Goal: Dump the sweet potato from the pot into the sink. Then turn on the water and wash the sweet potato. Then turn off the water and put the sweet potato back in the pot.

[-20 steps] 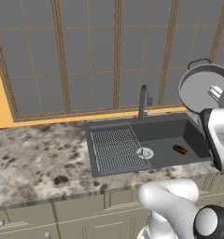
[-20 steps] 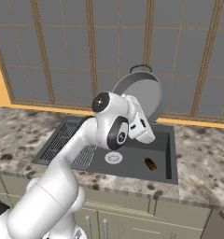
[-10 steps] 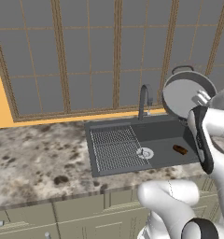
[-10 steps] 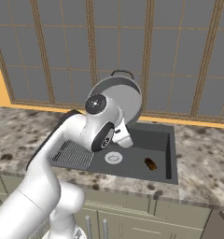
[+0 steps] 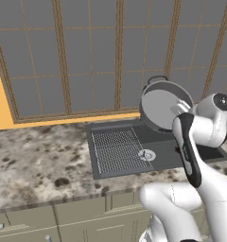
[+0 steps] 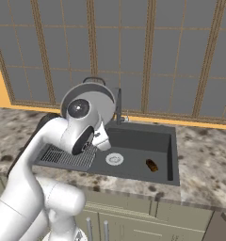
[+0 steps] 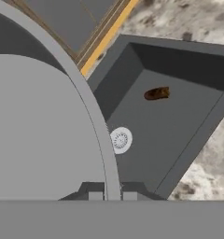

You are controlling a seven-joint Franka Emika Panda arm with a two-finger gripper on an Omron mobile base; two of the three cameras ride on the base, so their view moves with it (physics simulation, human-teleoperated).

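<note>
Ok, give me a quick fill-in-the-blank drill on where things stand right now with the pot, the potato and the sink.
1. The sweet potato lies on the floor of the ____.
2. The gripper is shut on the rim of the ____, which is tipped on its side in the air.
3. The round silver drain sits between the sweet potato and the ribbed ____ section.
4. The inside of the lifted vessel looks ____.

Missing words: sink; pot; draining; empty
</note>
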